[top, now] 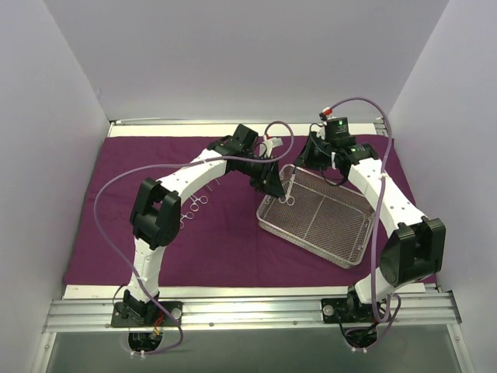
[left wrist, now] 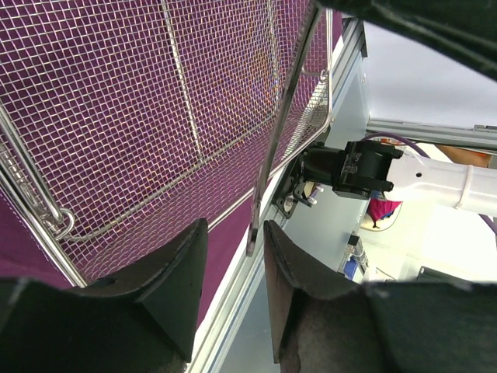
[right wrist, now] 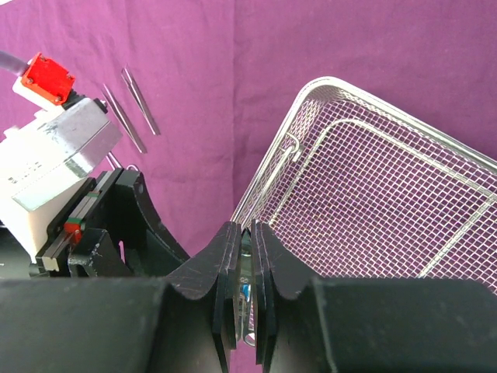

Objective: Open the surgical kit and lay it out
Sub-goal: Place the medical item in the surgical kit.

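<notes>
The dark purple cloth wrap (top: 155, 159) lies spread flat. The silver wire-mesh tray (top: 303, 243) sits on it right of centre. My right gripper (right wrist: 243, 229) hangs over the tray's far left corner, shut on a thin silver instrument (right wrist: 245, 299). In the left wrist view that instrument (left wrist: 283, 132) slants down, and its ring-handle end sits between the fingers of my left gripper (left wrist: 233, 229). Those fingers stand apart with a gap on both sides of that end. In the top view the left gripper (top: 273, 185) is beside the tray's left end and the right gripper (top: 303, 165) is close behind it.
Ring-handled forceps (top: 194, 206) lie on the cloth under the left arm's forearm. Two thin tweezers (right wrist: 132, 109) lie on the cloth left of the tray (right wrist: 326, 80). White walls close in the table on three sides. A metal rail runs along the near edge.
</notes>
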### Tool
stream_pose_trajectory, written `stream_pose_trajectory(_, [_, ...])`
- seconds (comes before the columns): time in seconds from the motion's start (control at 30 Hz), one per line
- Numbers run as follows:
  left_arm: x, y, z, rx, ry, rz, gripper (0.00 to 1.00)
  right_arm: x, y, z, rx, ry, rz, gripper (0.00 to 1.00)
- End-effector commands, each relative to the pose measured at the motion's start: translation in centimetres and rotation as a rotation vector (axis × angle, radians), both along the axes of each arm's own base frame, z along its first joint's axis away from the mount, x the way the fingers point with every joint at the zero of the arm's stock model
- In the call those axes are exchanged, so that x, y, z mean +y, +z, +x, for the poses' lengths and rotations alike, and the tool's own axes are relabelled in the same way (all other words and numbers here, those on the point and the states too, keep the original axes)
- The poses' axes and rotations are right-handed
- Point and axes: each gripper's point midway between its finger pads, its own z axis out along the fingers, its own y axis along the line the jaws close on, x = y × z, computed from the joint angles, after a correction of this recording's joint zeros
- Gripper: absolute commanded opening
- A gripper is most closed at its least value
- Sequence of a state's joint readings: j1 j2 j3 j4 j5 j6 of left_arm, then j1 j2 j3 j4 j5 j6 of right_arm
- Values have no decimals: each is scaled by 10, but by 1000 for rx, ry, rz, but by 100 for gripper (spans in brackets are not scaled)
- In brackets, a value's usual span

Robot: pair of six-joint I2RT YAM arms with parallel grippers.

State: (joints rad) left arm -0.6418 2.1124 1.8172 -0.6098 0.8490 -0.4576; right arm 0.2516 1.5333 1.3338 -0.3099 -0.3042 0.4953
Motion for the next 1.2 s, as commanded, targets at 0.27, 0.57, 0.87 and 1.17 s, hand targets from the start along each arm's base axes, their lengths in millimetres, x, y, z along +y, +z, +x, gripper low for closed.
stream_pose_trajectory(0.27, [-5, 9, -5, -12, -45, -36, 20, 2, 11, 2, -31, 14, 46, 0])
stream_pose_trajectory(0.57, [2, 10, -5, -27, -22, -4, 2, 2, 16, 9, -36, -1, 45, 20])
stream_pose_trajectory(0.87, [91, -2, 22, -17, 249, 59, 2, -31, 23, 22, -29, -97, -68, 70])
stream_pose_trajectory(1.17, [237, -3, 22, -9, 672, 169, 2, -13, 5, 17, 22, -58, -27, 70])
